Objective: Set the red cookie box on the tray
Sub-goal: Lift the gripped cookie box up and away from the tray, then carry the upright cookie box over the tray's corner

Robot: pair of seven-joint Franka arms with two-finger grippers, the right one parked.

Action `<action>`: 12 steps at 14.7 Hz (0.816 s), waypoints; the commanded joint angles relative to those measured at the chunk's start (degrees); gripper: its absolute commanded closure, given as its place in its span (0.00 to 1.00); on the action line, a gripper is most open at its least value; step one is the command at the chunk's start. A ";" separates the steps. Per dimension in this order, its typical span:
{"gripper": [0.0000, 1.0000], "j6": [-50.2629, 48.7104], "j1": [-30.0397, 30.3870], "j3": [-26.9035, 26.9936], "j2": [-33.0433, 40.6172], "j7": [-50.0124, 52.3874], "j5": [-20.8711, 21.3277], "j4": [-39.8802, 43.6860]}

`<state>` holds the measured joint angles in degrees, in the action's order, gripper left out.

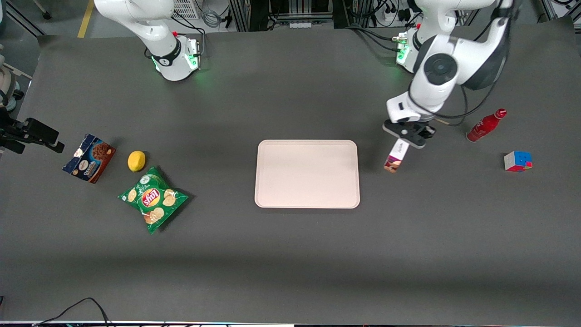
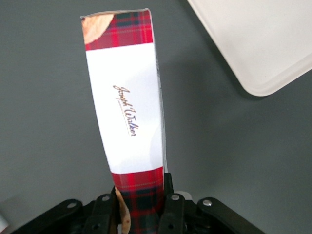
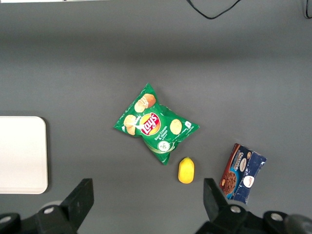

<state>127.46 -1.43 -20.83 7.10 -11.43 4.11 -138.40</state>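
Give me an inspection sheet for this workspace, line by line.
Surface: dark grey table.
Job's things: red cookie box held beside the tray, not on it.
Clutter: red bottle, colour cube, chip bag, lemon, blue cookie box.
Grippers: left arm's hand shut on the box's end.
Cables: black cable at the table edge nearest the front camera.
Surroundings: racks and wiring above the table.

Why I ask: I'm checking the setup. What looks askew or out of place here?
Only the red cookie box: the gripper is clamped on one end, so it hangs tilted beside the tray, not on it. Nothing spilled or damaged.
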 commanded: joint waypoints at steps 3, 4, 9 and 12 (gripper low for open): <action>0.96 -24.42 -0.32 3.42 2.57 -3.33 -6.39 20.58; 0.96 -26.71 -0.32 3.51 2.48 -3.33 -7.35 22.97; 0.96 -26.39 -0.50 3.51 2.22 3.48 -11.30 24.22; 0.98 -22.19 -1.73 -1.99 0.91 26.35 -11.76 24.23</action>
<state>102.54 -1.96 -18.53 9.34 -1.63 -6.99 -115.38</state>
